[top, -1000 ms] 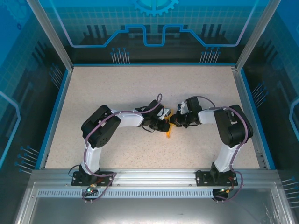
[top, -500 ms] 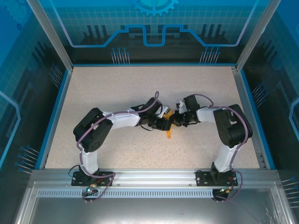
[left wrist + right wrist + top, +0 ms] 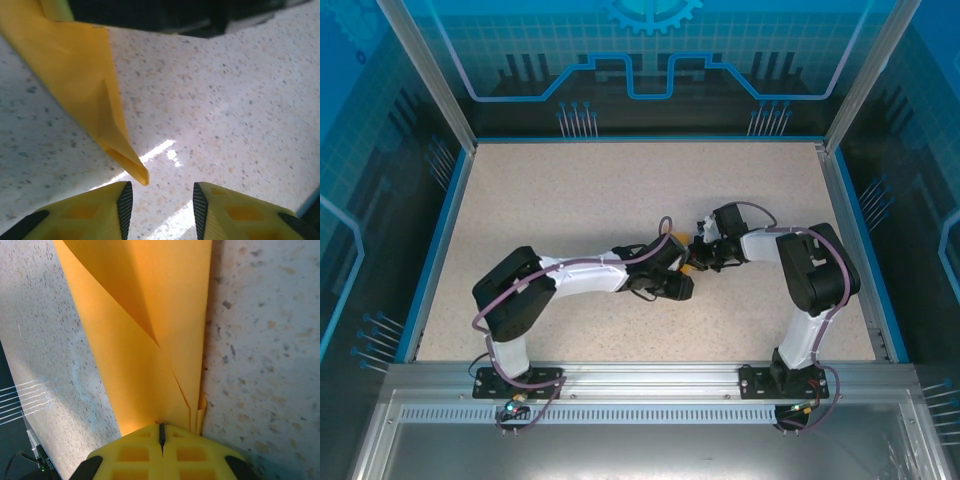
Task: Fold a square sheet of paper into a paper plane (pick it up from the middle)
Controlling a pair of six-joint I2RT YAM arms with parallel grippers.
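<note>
Closed all the way at the right gripper (image 3: 161, 439), with the narrow end of the orange paper (image 3: 150, 330) pinched between the yellow fingers. Running straight ahead from that grip along its long axis and widening with distance. Folded in several layers, with a slanted crease crossing the nearer half and stacked edges showing at the grip. Bordered on both sides by the speckled tabletop (image 3: 260, 365); touching it or lifted off it, hard to tell.

Parted at the left gripper (image 3: 160, 200), with a clear gap between the yellow fingers (image 3: 80, 212) and nothing held. Just ahead of that gap, a little toward the finger on the left of the wrist view, facing the pointed tip of the same orange paper (image 3: 75, 75). Aimed at the gripper, slightly open at the point like a thin sleeve, and apart from both fingers. Broadening away from the tip toward the far left corner, up under a dark body (image 3: 165, 15) at the far edge.

From above, placed near the tabletop's middle: left gripper (image 3: 680, 288) on the near side, right gripper (image 3: 698, 260) just beyond it and slightly right, close together. Paper there mostly hidden beneath them, so heading not judged from that view.
</note>
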